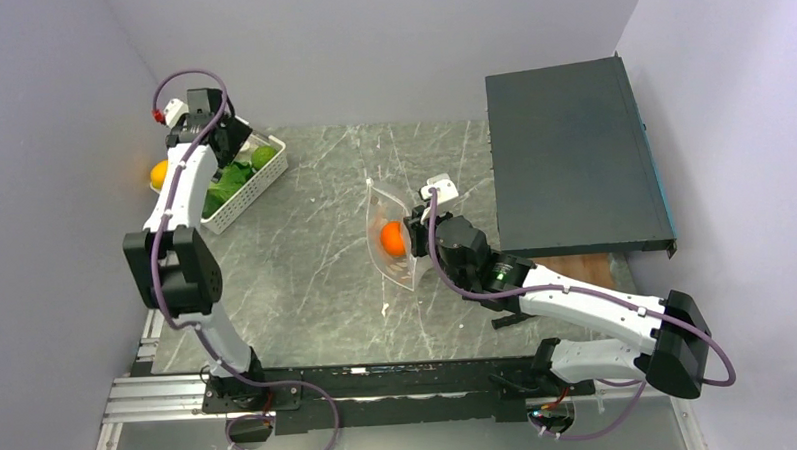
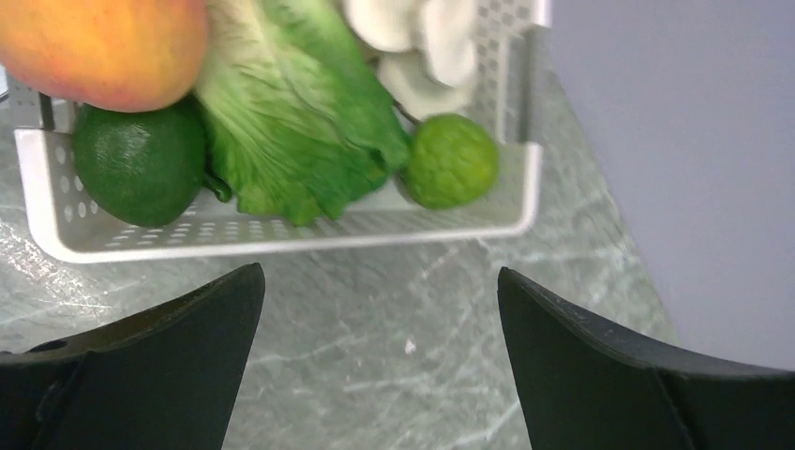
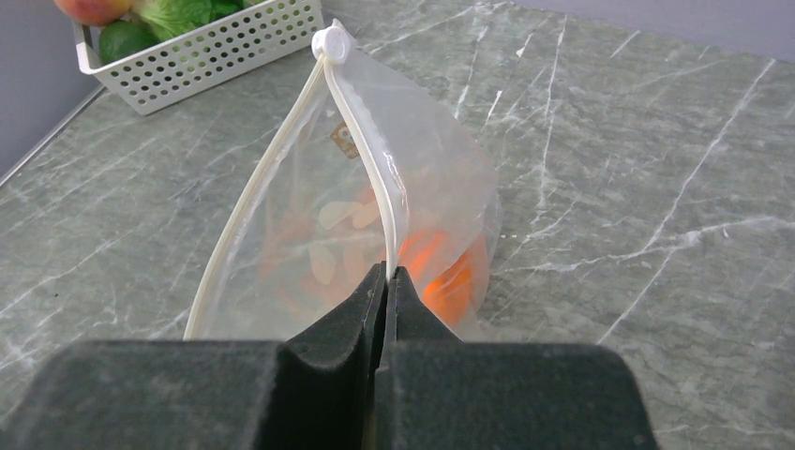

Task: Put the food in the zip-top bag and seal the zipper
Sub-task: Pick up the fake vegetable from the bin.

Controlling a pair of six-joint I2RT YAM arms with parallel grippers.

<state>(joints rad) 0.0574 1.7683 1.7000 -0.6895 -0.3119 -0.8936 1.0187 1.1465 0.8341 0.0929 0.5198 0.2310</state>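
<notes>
My right gripper [image 3: 386, 300] is clamped tight on the zip-top bag [image 3: 441, 178], pinching one side of the zipper [image 3: 370, 159] strip at the mouth edge. The other side of the strip bows away to the left, so the mouth gapes open. Both sides meet at the white slider tab [image 3: 330, 42] at the far end. The bag stands on edge on the table [image 3: 609, 187], near its middle. An orange fruit [image 3: 448, 272] lies inside, low down and just beyond my fingertips.

My left gripper [image 2: 380, 366] is spread wide with nothing between its fingers [image 2: 150, 366]. It hovers over the table just short of the near wall of the white basket [image 2: 281, 239]. The rest of the food is in that basket. The lettuce [image 2: 291, 122] lies in the middle, with a dark green fruit [image 2: 141, 164] to one side of it under a red-orange fruit [image 2: 103, 42]. A light green fruit [image 2: 452, 159] sits in the corner on the other side, and the mushrooms [image 2: 422, 42] are behind it.

A wall [image 2: 675, 141] rises just past the basket's end, so there is little room there. A broad stretch of table separates the basket from the bag. On the right, a dark flat box [image 1: 573, 169] covers the far corner, its edge near my right wrist.
</notes>
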